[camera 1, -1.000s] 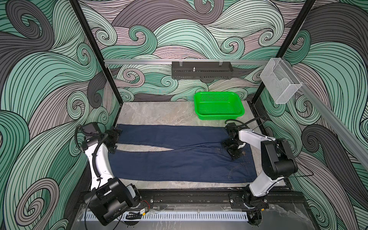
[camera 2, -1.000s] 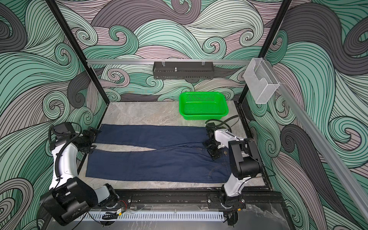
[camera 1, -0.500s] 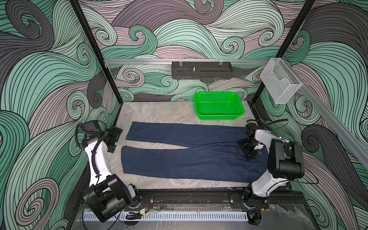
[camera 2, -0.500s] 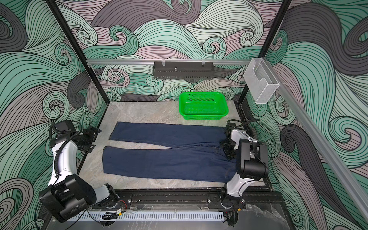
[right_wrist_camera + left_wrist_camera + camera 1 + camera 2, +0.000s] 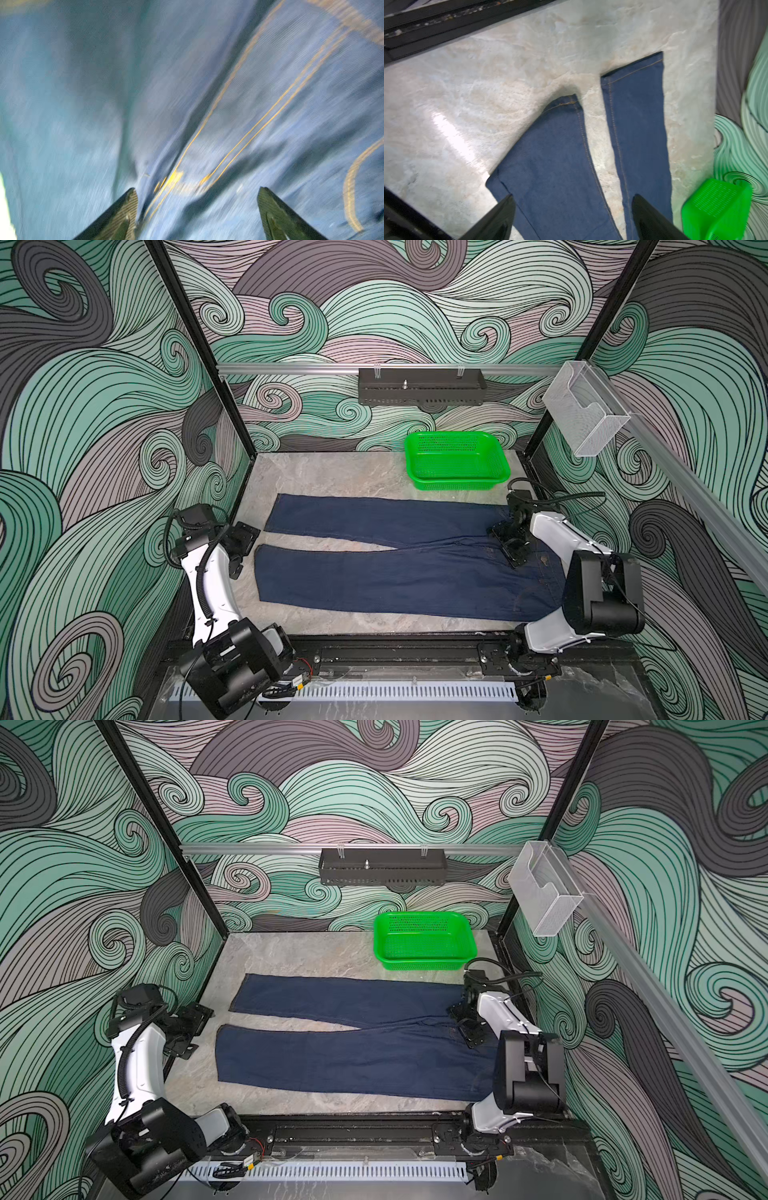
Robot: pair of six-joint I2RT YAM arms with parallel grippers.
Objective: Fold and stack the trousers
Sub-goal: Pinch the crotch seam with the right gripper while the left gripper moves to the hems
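- While starting at the right hand [image 5: 508, 545], found it spread wide and empty, hung low over the seat end of the trousers [image 5: 395, 576], close by the orange seam stitching [image 5: 174, 178]; could not settle contact between fingertips [image 5: 124, 207] and denim from the blurred right wrist view.
- Found the left hand [image 5: 242, 551] likewise wide and empty, off the cloth, just beside the near leg hem [image 5: 258, 572].
- Outward from both: saw the trousers flat on the counter [image 5: 332, 472], long axis running side to side between the two hands, waist end [image 5: 548, 585] at the right arm's side and partly hidden under that arm, both hems at the left arm's side.
- Noted the legs splayed in a narrow V with a wedge of bare counter between them, and the far leg hem [image 5: 274, 512] set a little further in than the near one.
- Judged the left hand nearer the hems and the right nearer the waist; reckoned each end best taken by its own arm, with the far leg laid over the near one before any fold across the length.
- Marked the green basket [image 5: 457, 460] just behind the far leg, seemingly apart from the cloth.
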